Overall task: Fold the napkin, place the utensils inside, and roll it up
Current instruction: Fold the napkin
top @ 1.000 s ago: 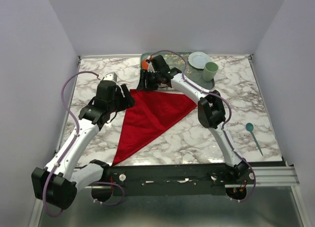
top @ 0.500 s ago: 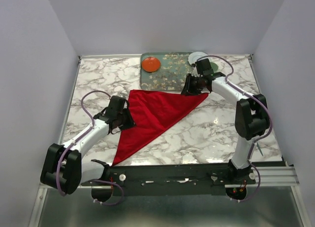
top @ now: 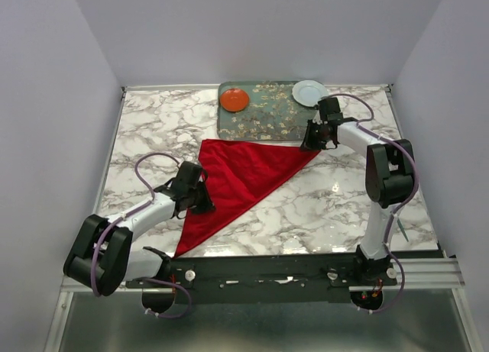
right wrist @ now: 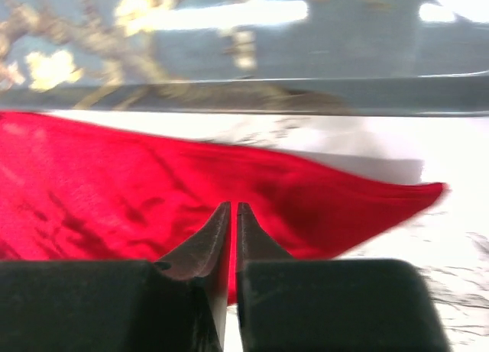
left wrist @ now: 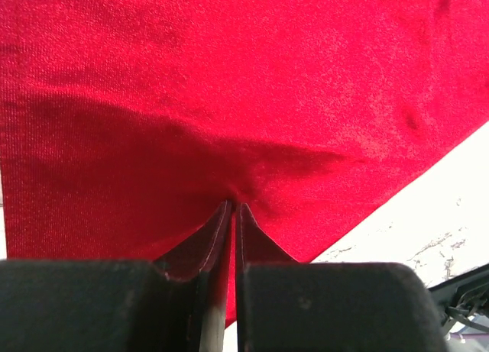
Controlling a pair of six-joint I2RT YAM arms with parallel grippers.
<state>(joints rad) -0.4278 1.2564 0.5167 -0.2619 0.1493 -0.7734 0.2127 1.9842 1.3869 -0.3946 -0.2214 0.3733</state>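
Observation:
The red napkin (top: 241, 172) lies flat on the marble table as a folded triangle. My left gripper (top: 205, 204) is at its left edge. In the left wrist view it (left wrist: 233, 207) is shut on the napkin (left wrist: 229, 77), which puckers at the tips. My right gripper (top: 309, 143) is at the napkin's right corner, near the tray. In the right wrist view it (right wrist: 233, 207) is shut on the napkin (right wrist: 114, 192), a little inside the pointed corner. Of the utensils, only a thin teal sliver (top: 402, 230) shows beside the right arm.
A patterned tray (top: 263, 121) stands at the back, just beyond the napkin, with its rim (right wrist: 306, 92) close ahead of the right gripper. A small orange plate (top: 234, 100) sits on the tray. A white plate (top: 308, 92) lies at the tray's right end.
Both arms came down to the napkin: the left to its left edge, the right to its right corner. Both grippers went from open to shut.

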